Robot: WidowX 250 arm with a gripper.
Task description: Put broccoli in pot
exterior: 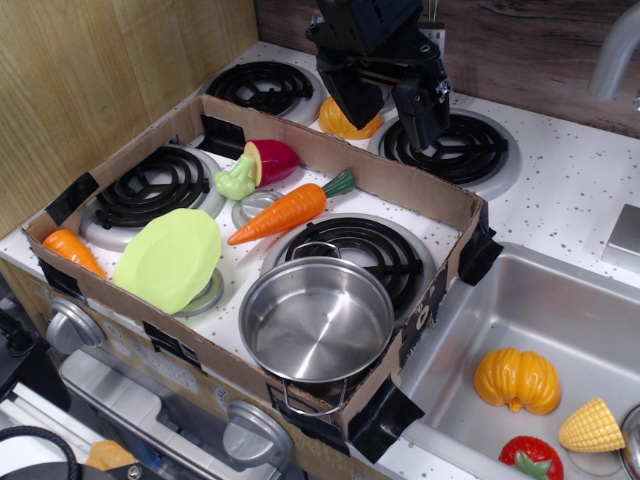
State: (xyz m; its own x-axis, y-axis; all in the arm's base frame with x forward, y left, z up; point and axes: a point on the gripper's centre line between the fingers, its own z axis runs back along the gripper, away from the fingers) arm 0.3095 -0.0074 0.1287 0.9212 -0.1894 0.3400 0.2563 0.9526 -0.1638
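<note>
The broccoli [236, 179] is a small light-green floret lying inside the cardboard frame, touching a magenta-red vegetable piece [273, 158]. The shiny steel pot [316, 319] stands empty at the front of the frame, with a wire handle toward the front edge. My gripper [387, 102] hangs above the back burners, behind the frame's far wall, well up and right of the broccoli. Its two black fingers are spread apart and hold nothing.
A cardboard frame [400, 180] walls in the front burners. Inside it lie a carrot [287, 210], a lime-green plate [170, 257] and an orange piece [70, 250]. An orange toy [345, 124] sits behind the wall. The sink [560, 320] at right holds a pumpkin [516, 379], corn [592, 427] and a tomato [532, 460].
</note>
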